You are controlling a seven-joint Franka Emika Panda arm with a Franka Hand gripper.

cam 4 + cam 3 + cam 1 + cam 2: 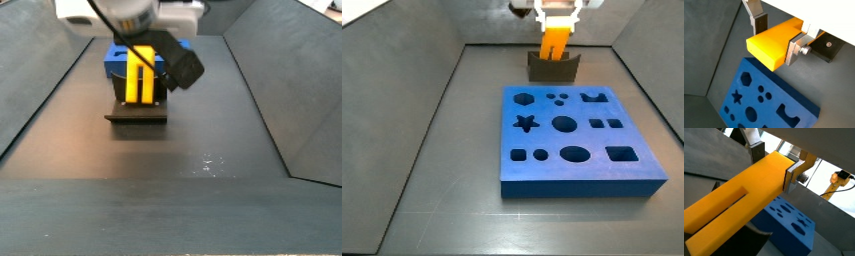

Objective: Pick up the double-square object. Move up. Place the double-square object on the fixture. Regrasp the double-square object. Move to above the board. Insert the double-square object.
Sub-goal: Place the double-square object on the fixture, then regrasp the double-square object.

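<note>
We see the tool (777, 37) clamped on the double-square object (774, 44), one silver finger (755, 16) on one flat side and the other finger on the opposite side, pads pressed against the yellow block. In a wrist view the groove between the two bars runs along the block's (734, 203) long face. In both side views the block (553, 45) hangs at a slant below the tool (556, 17), its lower end down in the notch of the fixture (552, 69); whether it touches the notch floor we can't tell, the view's too small. The fixture (138, 113) sits directly under the tool (140, 45) on the dark counter (201, 200). The board (576, 140) lies flat just beside the fixture, its cutouts facing up. In a wrist view the board (764, 97) shows below the held block, well apart from the fingers.
</note>
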